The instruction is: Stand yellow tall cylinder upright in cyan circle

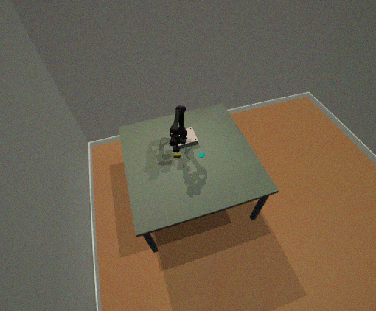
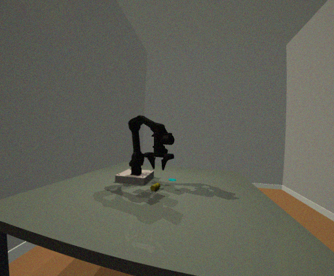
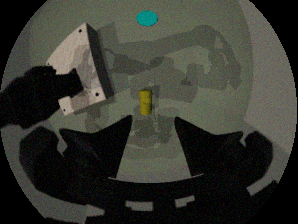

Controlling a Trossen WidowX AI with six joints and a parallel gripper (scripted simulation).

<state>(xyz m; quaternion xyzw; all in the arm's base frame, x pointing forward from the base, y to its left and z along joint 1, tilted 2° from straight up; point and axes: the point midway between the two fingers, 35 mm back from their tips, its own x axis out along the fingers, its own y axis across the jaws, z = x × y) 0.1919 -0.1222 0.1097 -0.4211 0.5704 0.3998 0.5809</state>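
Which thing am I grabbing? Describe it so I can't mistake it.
Find the arm's white base plate on the green table. Just in front of it, below the open gripper, lies a short yellow cylinder on its side. The cyan circle nearby is flat; only the cylinder is yellow.

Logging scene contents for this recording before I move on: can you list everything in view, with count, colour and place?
cylinder: one, yellow, lying on its side on the table, below the gripper, untouched
circle: one, cyan, flat on the table, apart from the cylinder
table: one, grey-green top, dark legs, on the floor
floor: orange-brown, pale border strip along the walls
walls: grey, behind and beside the table
base plate: one, whitish, on the table under the arm
arm: one, black, bent over, gripper pointing down
gripper: one, black, open, empty, above the cylinder
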